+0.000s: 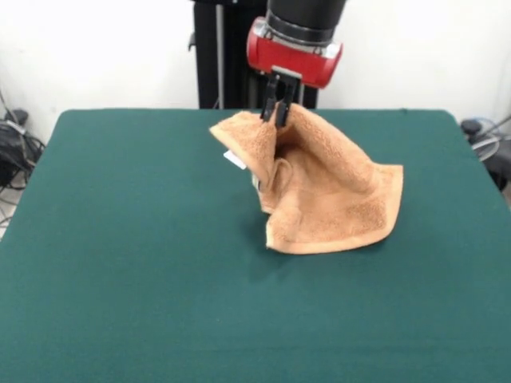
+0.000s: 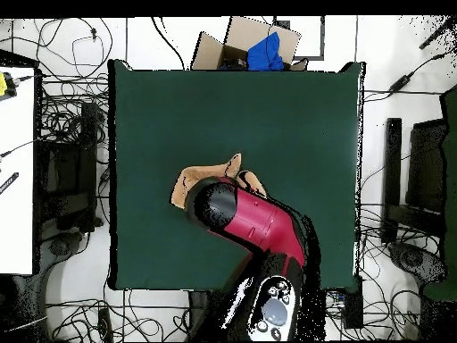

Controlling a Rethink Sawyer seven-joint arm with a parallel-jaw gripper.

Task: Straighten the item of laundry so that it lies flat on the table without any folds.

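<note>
Gripper (image 1: 276,116) seen closed on the towel (image 1: 331,191), pinching a top fold near the far middle of the surface (image 1: 120,263). Towel hung from that pinch like a tent: one corner raised, a lower hem resting on the green cloth toward the camera, a flap draped down beside a small white tag (image 1: 235,159). From overhead, mostly hidden under the arm (image 2: 254,223); only an orange edge (image 2: 203,175) showing, near the surface's centre.

Judged mid-lift, nothing flat yet. Best done by keeping the pinch firm and dragging away from the resting hem, so that the hem's friction pulls the folds out. Best kept low and slow, released only once the cloth trailed straight. Risk judged: a doubled layer in the pinch, leaving a fold behind.
</note>
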